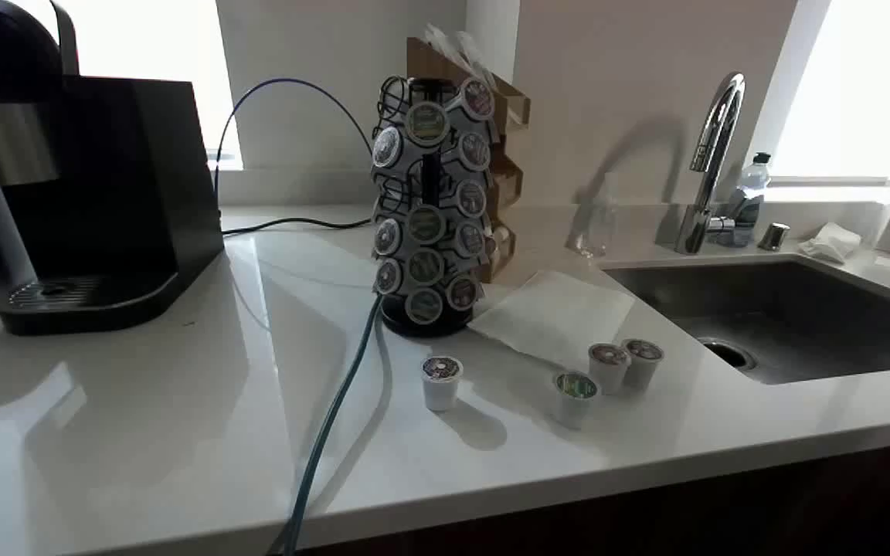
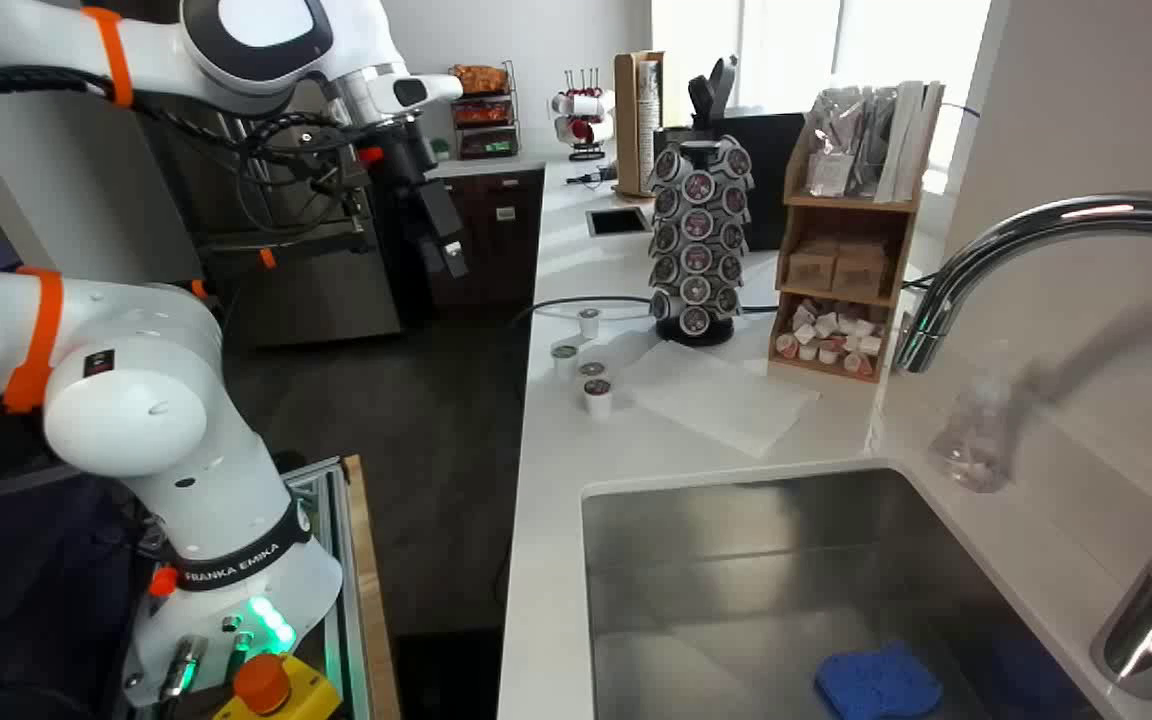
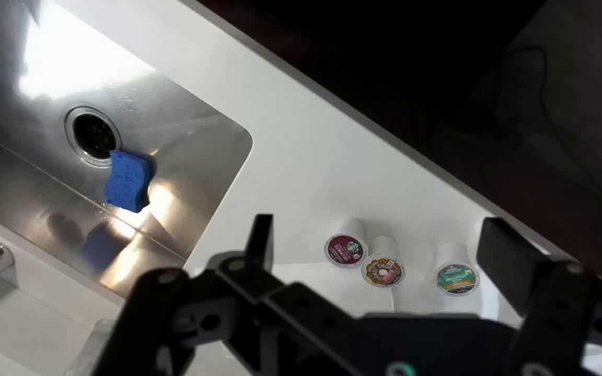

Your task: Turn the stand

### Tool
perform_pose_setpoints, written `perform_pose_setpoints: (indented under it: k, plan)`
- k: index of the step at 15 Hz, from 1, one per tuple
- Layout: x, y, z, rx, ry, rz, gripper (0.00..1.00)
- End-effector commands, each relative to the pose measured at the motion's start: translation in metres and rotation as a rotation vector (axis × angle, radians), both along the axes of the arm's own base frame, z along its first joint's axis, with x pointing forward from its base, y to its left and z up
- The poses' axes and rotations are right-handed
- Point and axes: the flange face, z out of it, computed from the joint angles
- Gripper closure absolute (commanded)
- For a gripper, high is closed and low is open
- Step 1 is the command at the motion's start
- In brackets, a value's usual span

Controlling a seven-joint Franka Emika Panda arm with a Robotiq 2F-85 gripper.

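Wrist view, from left to right, shows the sink (image 3: pixel 191 130) with a blue sponge (image 3: pixel 124 183) in it, then the gripper (image 3: pixel 379 244). Its jaws are spread wide and pinch nothing. Between them I see 3 loose pods (image 3: pixel 383 269) down on the counter (image 3: pixel 306 172).

In an exterior view, the robot arm (image 2: pixel 151 340) is on the left, and the gripper hangs in the air, well apart from the stand (image 2: pixel 698 235). The stand is upright on the counter, with lots of round pods (image 2: pixel 696 257) on it. It has 4 loose pods to its left and a wooden shelf (image 2: pixel 846 204) to its right.

In an exterior view, a black coffee machine (image 1: pixel 124 170) is on the left, the stand is near the middle, and the sink is on the right. No arm shows there.

How far along is the job? The gripper does not touch the stand, so I think no turning is going on. These pictures alone cannot tell me if any turn is done. My guess is that the whole job is left: bring the gripper over, touch the side of the stand, and push it around.

The arm is cut off at the left edge, and so is the coffee machine. A blue-green cord (image 1: pixel 337 404) runs up to the stand and is lost there, so I cannot tell if they touch. I cannot find the stand in the wrist view, where only 3 of the 4 loose pods show.
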Motion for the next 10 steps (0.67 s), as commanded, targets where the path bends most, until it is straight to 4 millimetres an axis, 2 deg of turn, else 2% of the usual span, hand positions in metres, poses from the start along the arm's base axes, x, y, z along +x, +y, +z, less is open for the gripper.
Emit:
perform_pose_setpoints:
  k: [1, 5, 7, 10]
  plan:
    - [0.0, 0.0, 0.001, 0.0, 0.001, 0.0, 0.0]
    - [0.0, 0.0, 0.001, 0.0, 0.001, 0.0, 0.0]
    - [0.016, -0.001, 0.007, -0.017, -0.03, -0.044, 0.0]
    - [0.043, -0.002, 0.036, 0.028, -0.041, -0.075, 0.0]
